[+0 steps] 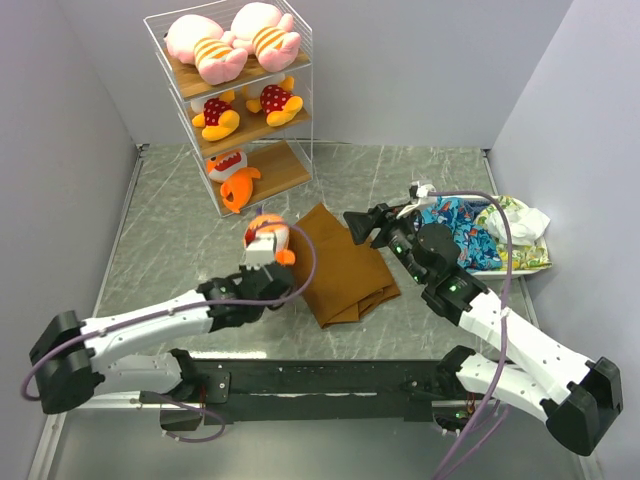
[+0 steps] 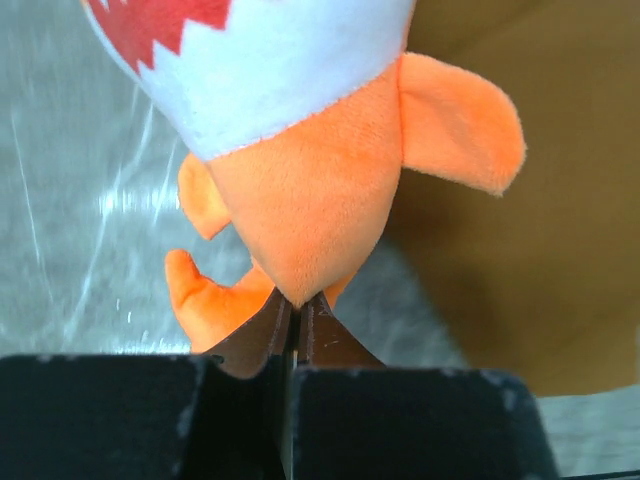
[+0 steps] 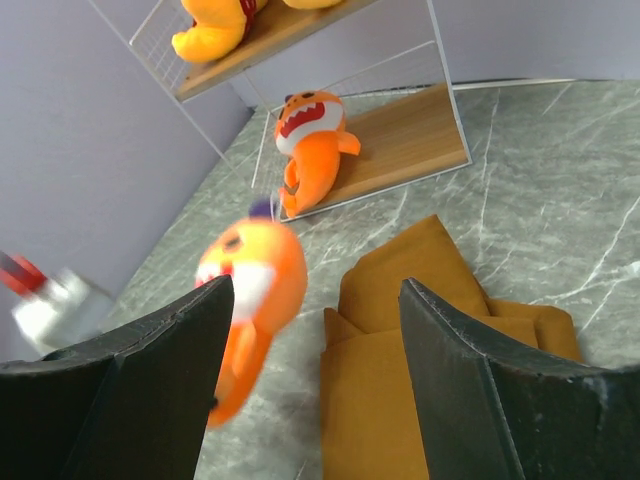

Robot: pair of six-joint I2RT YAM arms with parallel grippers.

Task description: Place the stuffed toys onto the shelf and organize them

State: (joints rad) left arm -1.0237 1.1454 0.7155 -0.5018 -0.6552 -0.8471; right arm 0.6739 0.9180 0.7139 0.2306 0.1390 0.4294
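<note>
Top view, shelf: the shelf (image 1: 288, 166) is standing at the table's (image 1: 170, 240) far left, carrying two pink toys (image 1: 195, 38) on top, two yellow toys (image 1: 218, 116) in the middle and one shelved shark (image 1: 236, 180) at the bottom.
Top view, left arm: the left gripper (image 1: 262, 252) is holding the second shark (image 1: 270, 230) between shelf and brown cloth (image 1: 345, 270).
Top view, right arm: the right gripper (image 1: 358, 225) is hovering by the cloth's far edge, near the patterned fabric pile (image 1: 480, 235).
Left wrist: the jaws are pinching the second shark's orange tail end.
Right wrist: the fingers are standing wide apart, gripping nothing; the second shark is showing blurred beyond them.
</note>
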